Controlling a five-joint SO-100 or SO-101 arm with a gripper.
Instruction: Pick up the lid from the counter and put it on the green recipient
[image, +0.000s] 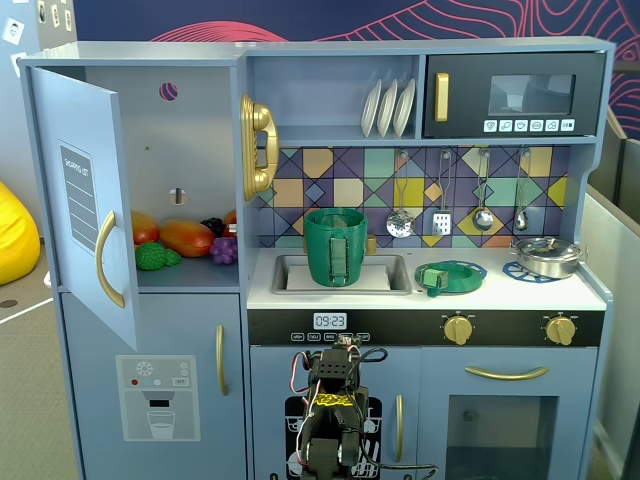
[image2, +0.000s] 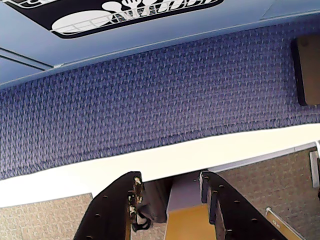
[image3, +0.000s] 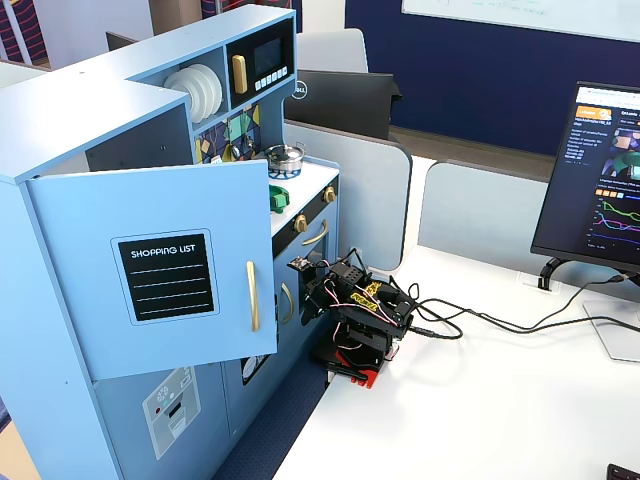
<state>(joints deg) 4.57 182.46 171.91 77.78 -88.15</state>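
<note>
2 fixed views are showing the toy kitchen; only the front-on one is showing the green recipient (image: 335, 246) standing in the sink (image: 385, 282), with the lid (image: 450, 277) lying just right on the counter (image: 500, 292). The wrist view alone is showing the claw (image2: 170, 181) hanging open, empty, over blue carpet (image2: 150, 95).

A blue toy kitchen (image: 420, 300) fills the frame's left half, its door (image3: 165, 265) swung open; lower right, a white desk (image3: 480, 420) holds a monitor (image3: 595, 180).
</note>
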